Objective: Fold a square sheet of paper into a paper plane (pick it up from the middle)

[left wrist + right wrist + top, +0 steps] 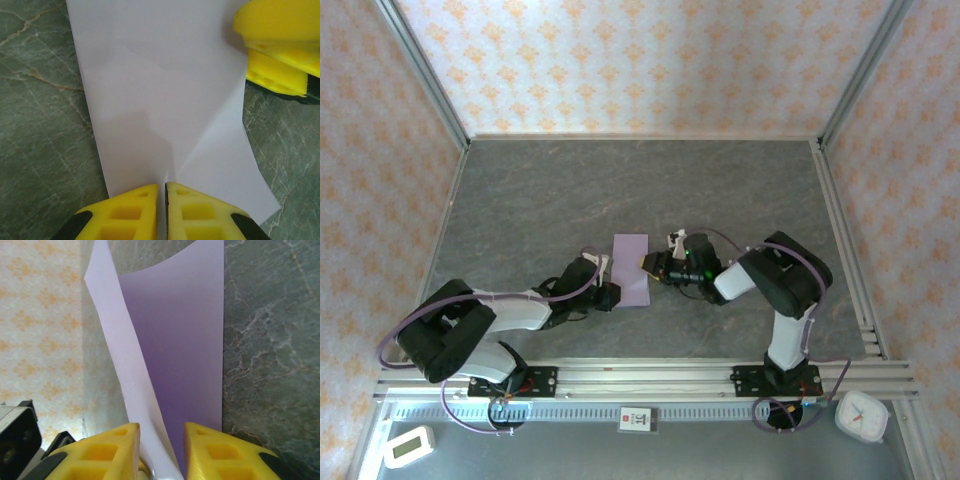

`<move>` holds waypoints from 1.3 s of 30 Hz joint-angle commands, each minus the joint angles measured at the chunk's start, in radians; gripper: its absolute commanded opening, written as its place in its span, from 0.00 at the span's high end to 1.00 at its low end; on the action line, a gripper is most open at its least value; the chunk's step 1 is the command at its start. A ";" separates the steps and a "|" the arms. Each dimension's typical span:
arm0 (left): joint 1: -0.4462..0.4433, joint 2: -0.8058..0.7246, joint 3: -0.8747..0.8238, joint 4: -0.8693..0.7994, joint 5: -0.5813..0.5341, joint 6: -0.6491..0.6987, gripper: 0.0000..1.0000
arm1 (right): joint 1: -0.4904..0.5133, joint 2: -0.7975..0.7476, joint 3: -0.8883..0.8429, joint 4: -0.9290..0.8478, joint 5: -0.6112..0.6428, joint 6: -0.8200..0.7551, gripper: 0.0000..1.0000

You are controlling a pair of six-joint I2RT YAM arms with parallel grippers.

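1. Seen from above, a grey stone-patterned desk sits inside walls of pale wallpaper with an orange motif. Two arms extend onto it from the 6 o'clock edge.
2. A pale lilac paper lies near the middle of the desk, a little toward 6 o'clock. From above it looks like a narrow rectangle, its long sides running from 12 to 6 o'clock.
3. The left end effector meets the paper at its 7 o'clock corner. In the left wrist view its two yellow fingers are pressed almost together with only a thin slit between them. The paper's near edge runs into that slit, but the end effector is not clamped on the paper.
4. In that same view the paper stretches away toward 12 o'clock on the desk, marked by faint diagonal creases.
5. The right end effector meets the paper at its 3 o'clock edge. In the left wrist view its yellow fingers sit at the paper's edge at 2 o'clock.
6. In the right wrist view these fingers stand apart with a clear gap. One layer of the paper rises on edge between them and curls toward 11 o'clock. The layer beneath lies flat, a darker lilac in shade. Whether either finger touches the paper cannot be told.
7. Past the desk's near edge, a white clock sits at 5 o'clock and a small white display at 7 o'clock.
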 commanded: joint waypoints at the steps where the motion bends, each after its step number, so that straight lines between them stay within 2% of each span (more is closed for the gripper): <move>1: -0.003 -0.014 -0.003 -0.033 -0.034 0.017 0.84 | -0.030 -0.073 0.034 -0.322 0.127 -0.122 0.71; 5: -0.003 -0.018 0.004 -0.040 -0.032 0.015 0.84 | -0.048 -0.151 0.096 -0.457 0.180 -0.182 0.71; 8: -0.003 -0.029 0.010 -0.045 -0.032 0.009 0.84 | -0.043 -0.160 0.138 -0.483 0.170 -0.189 0.76; 13: -0.003 -0.050 0.024 -0.052 -0.032 -0.006 0.84 | 0.003 -0.109 0.175 -0.449 0.146 -0.155 0.89; 19: -0.003 -0.070 0.039 -0.043 -0.031 -0.038 0.83 | 0.065 -0.036 0.138 -0.310 0.120 -0.065 0.98; 26: -0.001 -0.069 0.118 -0.034 -0.071 -0.057 0.82 | 0.083 0.022 0.129 -0.273 0.129 -0.049 0.99; 30: 0.034 -0.023 0.217 -0.050 -0.079 -0.011 0.81 | 0.082 0.040 0.133 -0.279 0.134 -0.059 0.99; 39: 0.161 0.162 0.409 -0.070 0.055 0.123 0.81 | 0.083 0.059 0.126 -0.279 0.140 -0.068 0.99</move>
